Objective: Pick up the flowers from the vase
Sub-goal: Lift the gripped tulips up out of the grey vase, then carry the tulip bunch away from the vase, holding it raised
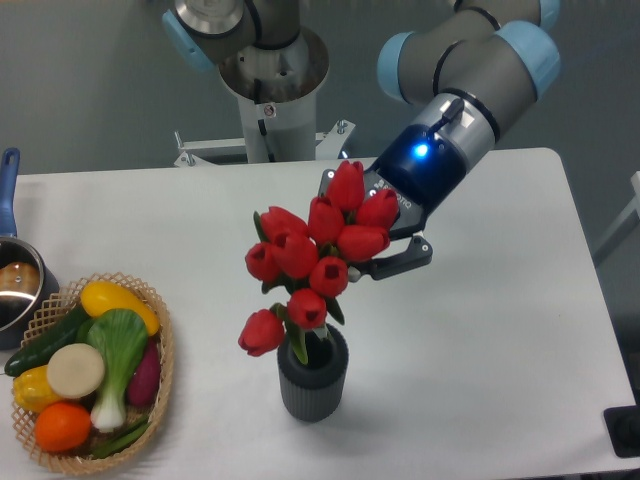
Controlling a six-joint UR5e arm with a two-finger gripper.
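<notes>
I saw the flowers (312, 255) still standing in the vase (313, 382), my gripper (385, 250) just behind them, but whether it had closed on the stems I couldn't tell, as blooms hid it, and a bad squeeze could tip the vase.

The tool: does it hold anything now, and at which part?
It cannot be told. The tool is right behind the flowers, which hide most of it. The stems are in the vase.
</notes>
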